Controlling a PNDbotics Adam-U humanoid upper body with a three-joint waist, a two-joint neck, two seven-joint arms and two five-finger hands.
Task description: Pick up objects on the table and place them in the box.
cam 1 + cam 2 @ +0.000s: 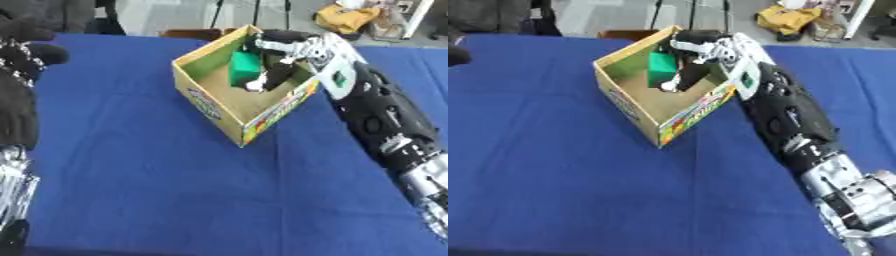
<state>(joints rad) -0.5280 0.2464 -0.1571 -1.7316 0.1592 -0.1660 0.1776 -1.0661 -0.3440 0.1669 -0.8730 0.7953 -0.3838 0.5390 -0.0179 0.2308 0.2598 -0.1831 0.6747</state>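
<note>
Left eye view shows my right arm (385, 120) reaching in from the right, over the near right wall of the cardboard box (214, 112) that stands on the blue surface (131, 175). My right robot hand (282, 59) is down inside the box, fingers beside a green block (245, 69), which rests by the far inner side of the box, on its brown floor. A small white bit shows at the lower tip of my fingers; I cannot tell what it is.

The box is open at the top and sits turned, one corner pointing toward me. Its inner walls are green toward the back and plain brown lower down; its outer faces carry bright print in yellow, red and blue. Apart from the green block and my own fingers, I make out nothing else in it.

My left robot hand (19, 75) shows at the left edge of the left eye view, dark and raised above the surface, well apart from the box. I cannot tell whether its fingers are straight or curled. Lower on that edge, the silver part of my left arm (13, 185) runs down toward the bottom corner.

Beyond the far edge of the surface, some yellow cloth (791, 19) lies on the floor.
</note>
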